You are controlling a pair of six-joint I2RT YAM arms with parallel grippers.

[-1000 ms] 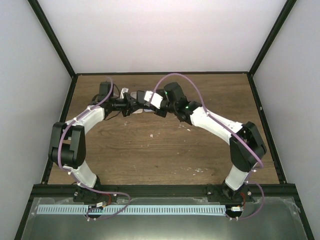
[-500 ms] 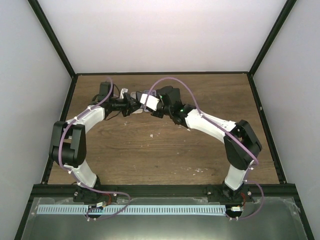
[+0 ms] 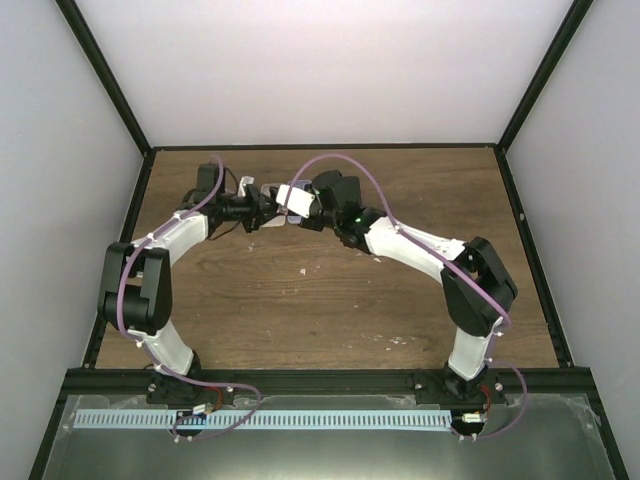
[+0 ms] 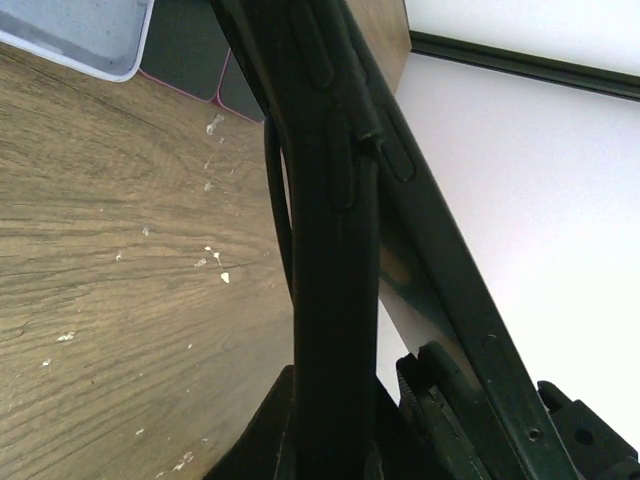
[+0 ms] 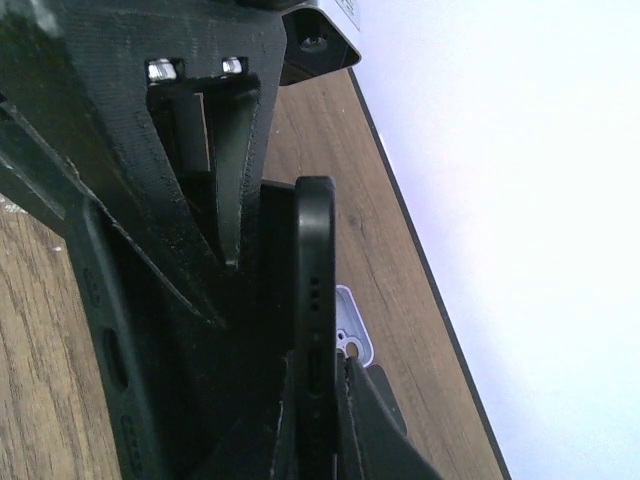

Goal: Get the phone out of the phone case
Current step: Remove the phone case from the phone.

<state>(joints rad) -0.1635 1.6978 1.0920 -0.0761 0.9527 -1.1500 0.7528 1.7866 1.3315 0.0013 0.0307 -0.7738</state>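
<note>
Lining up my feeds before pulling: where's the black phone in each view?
Right wrist: phone upright on edge, centre.
Left wrist: dark bars up centre, possibly it; cannot tell.
Top external: far centre, between left gripper and right gripper, mostly hidden.
Shared landmark: the wooden table.
</note>
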